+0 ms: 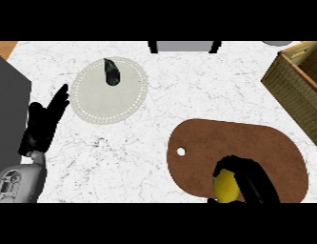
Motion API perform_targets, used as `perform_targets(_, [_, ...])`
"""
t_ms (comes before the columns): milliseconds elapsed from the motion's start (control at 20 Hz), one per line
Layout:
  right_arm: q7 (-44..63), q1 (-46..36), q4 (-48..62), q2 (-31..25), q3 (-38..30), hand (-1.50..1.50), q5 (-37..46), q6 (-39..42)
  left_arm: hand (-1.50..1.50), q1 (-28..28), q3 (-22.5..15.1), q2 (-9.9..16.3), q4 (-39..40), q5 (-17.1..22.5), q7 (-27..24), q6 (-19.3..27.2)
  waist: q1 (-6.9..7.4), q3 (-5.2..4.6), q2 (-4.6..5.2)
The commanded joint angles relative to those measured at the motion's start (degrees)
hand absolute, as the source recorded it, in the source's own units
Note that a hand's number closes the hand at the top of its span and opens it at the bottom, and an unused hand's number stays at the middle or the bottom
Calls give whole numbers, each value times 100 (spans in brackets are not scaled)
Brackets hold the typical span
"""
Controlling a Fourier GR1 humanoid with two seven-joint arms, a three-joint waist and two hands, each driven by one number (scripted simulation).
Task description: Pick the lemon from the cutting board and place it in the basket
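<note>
Curled round the lemon (224, 187) over the cutting board's (259, 143) near edge, the right hand (253, 180) is seen gripping it; the basket (308, 90) is found up and rightward; the left hand (47, 119) is rested open.

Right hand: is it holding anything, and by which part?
The right hand is curled round the lemon on the cutting board, fingers over its top and right side.

We can read no text, label, brand, number or sign anywhere, neither on the cutting board (259, 143) under the right hand (249, 178), nor on the basket (308, 90) beyond it, nor on the plate (108, 95) beside the left hand (45, 124).
</note>
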Motion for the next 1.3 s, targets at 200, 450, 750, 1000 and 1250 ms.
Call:
perform_targets(200, [879, -1446, -11, -1428, 111, 150, 1312, 2002, 0, -178, -150, -88, -150, -63, 241, 12, 168, -16, 17])
perform_targets(450, [709, -2393, -184, -1415, 113, 150, 1295, 2682, 0, 55, -76, 5, -359, 19, 361, -89, 66, 7, 2])
perform_targets(750, [1413, -2355, -1666, -411, -687, 150, -341, 3868, 0, -79, -49, -81, -3, -129, 106, 126, -69, 1, -15])
perform_targets(1000, [2042, -2513, -2534, 441, -1561, 150, -1633, 4149, 0, -71, 113, 54, -196, 104, 281, -48, -116, 4, -41])
perform_targets(1250, [3689, -3666, -3183, 748, -2362, 150, -2612, 4369, 0, 123, -36, -136, -112, -109, 3, 167, -39, -1, -25])
